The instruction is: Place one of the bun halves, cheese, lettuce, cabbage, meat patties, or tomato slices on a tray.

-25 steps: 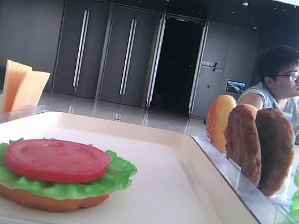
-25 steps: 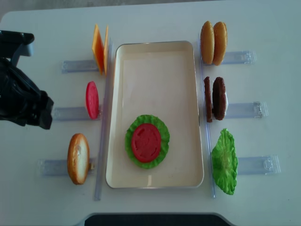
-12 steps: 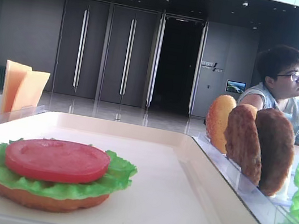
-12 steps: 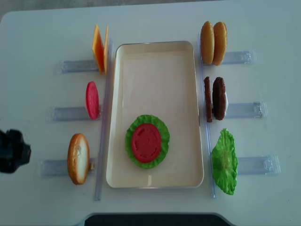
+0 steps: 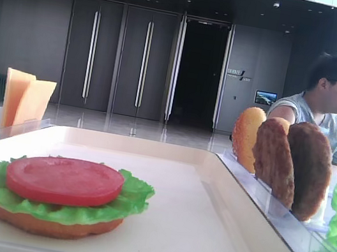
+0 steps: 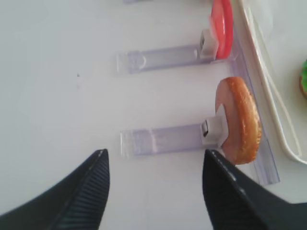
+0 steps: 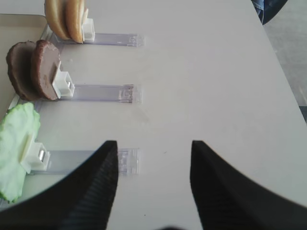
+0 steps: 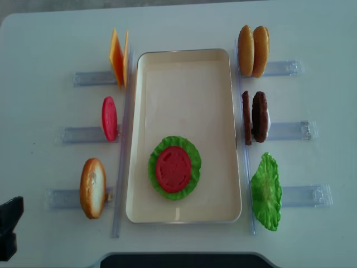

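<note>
On the cream tray [image 8: 184, 84] lies a stack of flat bun, lettuce [image 8: 174, 140] and tomato slice [image 8: 173, 168]; from the low view the tomato slice [image 5: 64, 179] tops it. My left gripper [image 6: 156, 155] hangs open and empty over bare table, left of the domed bun half [image 6: 240, 120] in its rack. Only a dark part of the left arm [image 8: 8, 226] shows overhead. My right gripper [image 7: 154, 146] is open and empty, right of the racks with meat patties [image 7: 33, 69], buns [image 7: 64, 19] and a lettuce leaf [image 7: 17, 148].
Clear racks flank the tray: cheese [image 8: 118, 56], a tomato slice [image 8: 109, 118] and a bun half [image 8: 92, 187] on the left; buns [image 8: 252, 50], patties [image 8: 255, 117] and lettuce [image 8: 265, 191] on the right. A person [image 5: 329, 95] sits behind.
The left arm has drawn back from beside the tomato rack to the near-left corner of the overhead view. The person has shifted a little to the right. The stack has not moved.
</note>
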You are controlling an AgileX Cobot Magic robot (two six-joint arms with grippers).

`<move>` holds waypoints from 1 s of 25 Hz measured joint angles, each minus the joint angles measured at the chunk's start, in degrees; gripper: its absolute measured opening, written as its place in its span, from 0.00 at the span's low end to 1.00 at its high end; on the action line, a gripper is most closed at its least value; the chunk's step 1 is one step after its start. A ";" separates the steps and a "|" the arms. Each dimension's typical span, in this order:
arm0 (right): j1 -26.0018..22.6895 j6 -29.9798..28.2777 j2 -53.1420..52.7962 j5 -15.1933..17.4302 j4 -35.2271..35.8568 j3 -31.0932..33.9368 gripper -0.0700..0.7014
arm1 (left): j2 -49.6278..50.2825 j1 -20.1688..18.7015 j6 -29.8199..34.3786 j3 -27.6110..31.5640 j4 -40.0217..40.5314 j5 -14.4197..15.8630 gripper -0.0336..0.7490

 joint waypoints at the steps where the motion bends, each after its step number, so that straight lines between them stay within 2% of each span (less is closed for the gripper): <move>1: 0.00 0.00 0.00 0.00 0.00 0.00 0.52 | -1.92 0.00 0.13 0.00 0.00 0.00 0.64; 9: 0.00 0.00 0.00 0.00 0.00 0.00 0.52 | -10.76 0.00 0.17 1.42 -0.26 1.86 0.63; 14: 0.00 0.00 0.00 0.00 0.00 0.00 0.52 | -15.01 0.00 0.17 1.42 -0.26 2.36 0.59; 25: 0.00 0.00 0.00 0.00 0.00 0.00 0.52 | -15.58 0.00 0.17 1.42 -0.26 2.67 0.56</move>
